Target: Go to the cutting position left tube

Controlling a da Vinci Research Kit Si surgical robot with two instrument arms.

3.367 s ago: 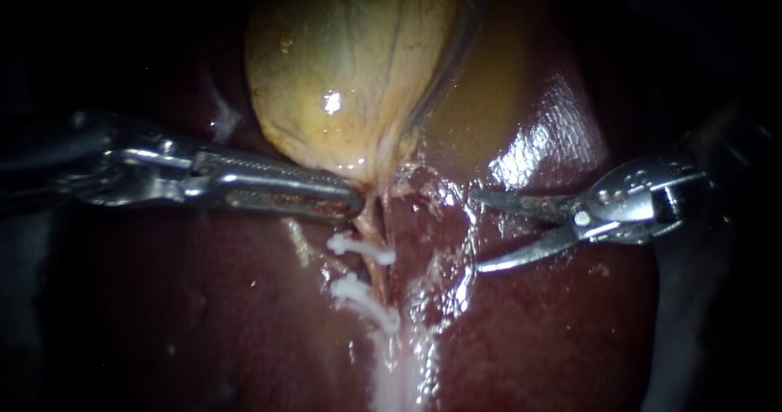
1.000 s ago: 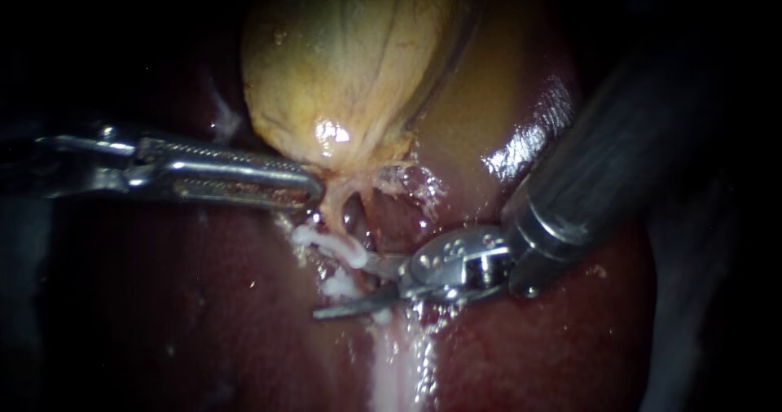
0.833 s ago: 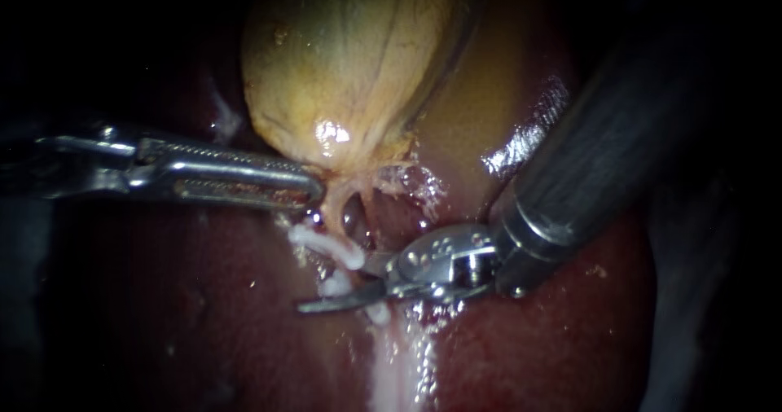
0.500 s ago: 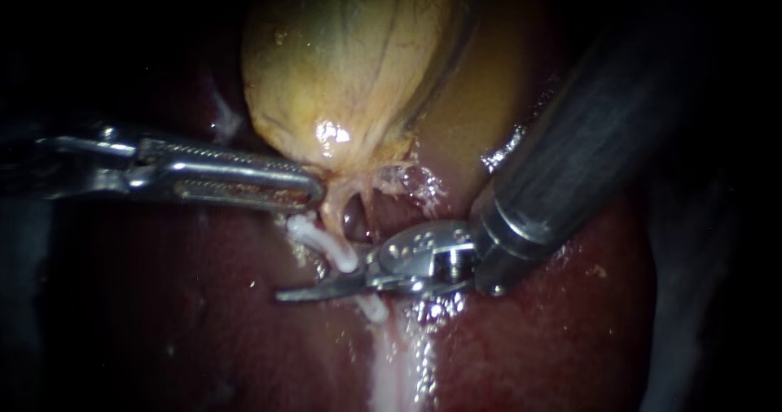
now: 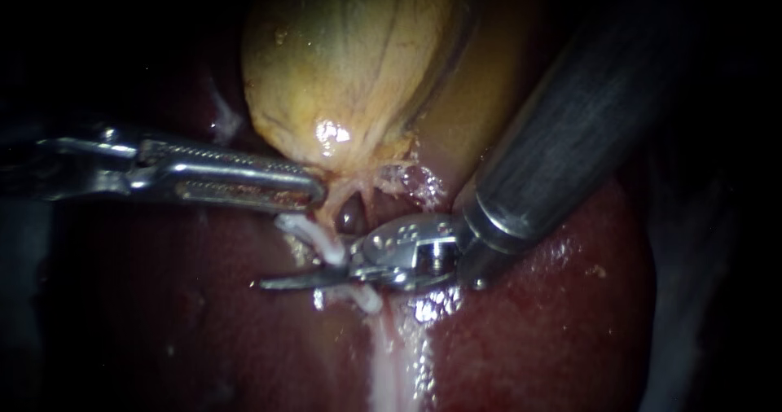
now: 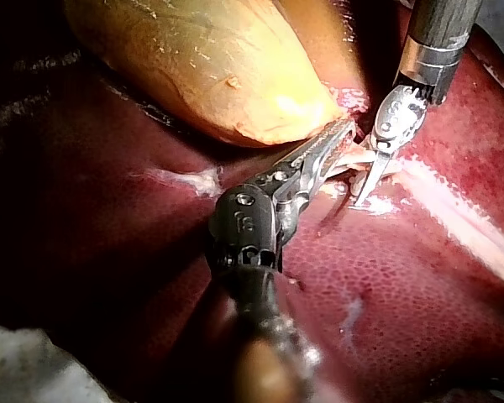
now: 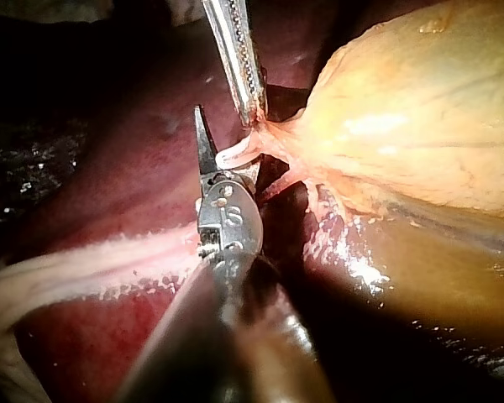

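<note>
1. Endoscope view showed the left instrument (image 5: 314,192) with its hand clamped on the neck of the gallbladder (image 5: 342,70), holding it taut toward the left.
2. The right instrument (image 5: 309,277) had its hand open. Its blades sat astride the left tube (image 5: 331,210), between the two white clips (image 5: 303,231) (the upper blade was largely hidden).
3. The approach looked nearly complete. The next move called for squaring the blades across the tube, clear of both clips and the liver (image 5: 529,322).
</note>
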